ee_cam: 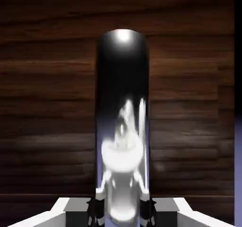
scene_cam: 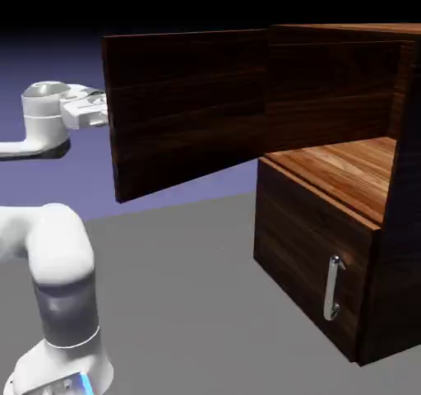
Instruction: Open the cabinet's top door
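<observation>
The dark wood-grain cabinet stands at the exterior view's right. Its top door is swung far out to the left, baring the lighter orange-brown interior. My gripper reaches the door's outer edge from the left, and the panel hides its fingertips. In the hand view the door's silver bar handle stands upright between my fingertips, large against the dark wood of the top door. The gripper is shut on this handle.
The shorter lower panel is closed, with its small silver handle facing front. My arm's white base link rises at the lower left. Grey tabletop lies between the arm and the cabinet.
</observation>
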